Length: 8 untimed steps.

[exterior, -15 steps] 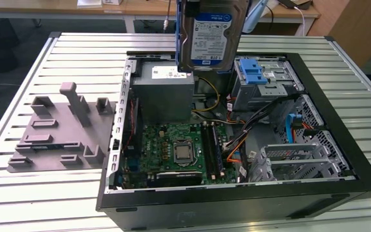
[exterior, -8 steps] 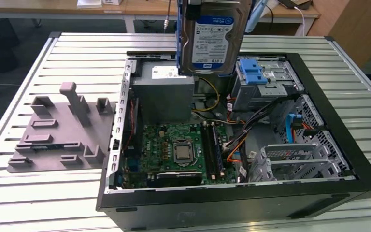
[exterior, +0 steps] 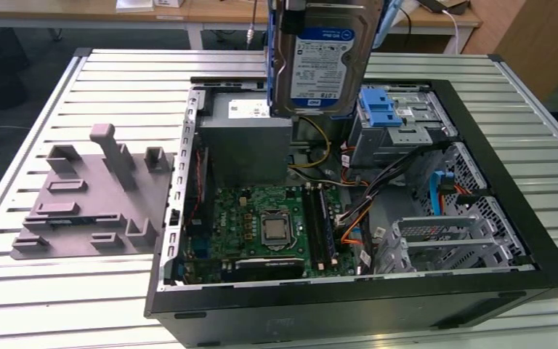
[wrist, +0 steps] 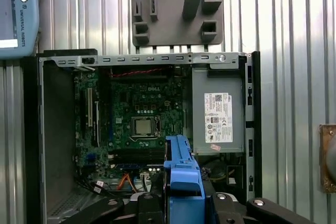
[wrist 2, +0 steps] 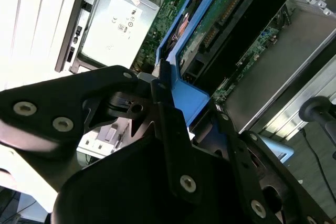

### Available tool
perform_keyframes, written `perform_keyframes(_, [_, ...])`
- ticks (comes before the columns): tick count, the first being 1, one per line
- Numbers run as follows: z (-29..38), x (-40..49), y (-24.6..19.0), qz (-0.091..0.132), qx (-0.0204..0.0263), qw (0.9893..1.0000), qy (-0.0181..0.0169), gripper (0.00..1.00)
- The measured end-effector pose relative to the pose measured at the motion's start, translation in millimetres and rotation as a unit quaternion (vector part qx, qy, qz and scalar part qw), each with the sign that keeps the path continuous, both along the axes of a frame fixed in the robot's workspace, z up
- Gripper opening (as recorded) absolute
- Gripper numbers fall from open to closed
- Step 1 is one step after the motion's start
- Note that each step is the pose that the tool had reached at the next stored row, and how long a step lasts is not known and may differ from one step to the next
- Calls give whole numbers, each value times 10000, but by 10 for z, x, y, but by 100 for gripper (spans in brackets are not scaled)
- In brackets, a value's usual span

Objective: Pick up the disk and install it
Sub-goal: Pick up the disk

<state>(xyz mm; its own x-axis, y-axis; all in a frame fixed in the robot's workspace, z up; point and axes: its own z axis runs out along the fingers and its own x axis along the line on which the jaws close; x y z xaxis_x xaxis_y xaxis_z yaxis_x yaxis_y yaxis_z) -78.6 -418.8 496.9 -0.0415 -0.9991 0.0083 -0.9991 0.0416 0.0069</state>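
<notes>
- Now the tool [wrist: 182, 199] is clamped on the disk [exterior: 320, 58], by its blue rail.
- The disk hangs upright above the case's [exterior: 357, 294] far side.
- It's picked up but not in yet; I think fitting it needs careful lining up.

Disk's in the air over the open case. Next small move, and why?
Probably shift toward the exterior view's right: the pincer holds the silver-grey hard drive with blue rails upright by the grey power-supply box, not yet over the grey metal cage with the blue latch.

Silver disk [exterior: 320, 62], blue-railed, upright, aloft over the computer case [exterior: 357, 298]
</notes>
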Motion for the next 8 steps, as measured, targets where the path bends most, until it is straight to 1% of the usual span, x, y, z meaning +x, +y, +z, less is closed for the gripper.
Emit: perform_keyframes(8, [-1,14,-64,-10,1,10000,-1,36])
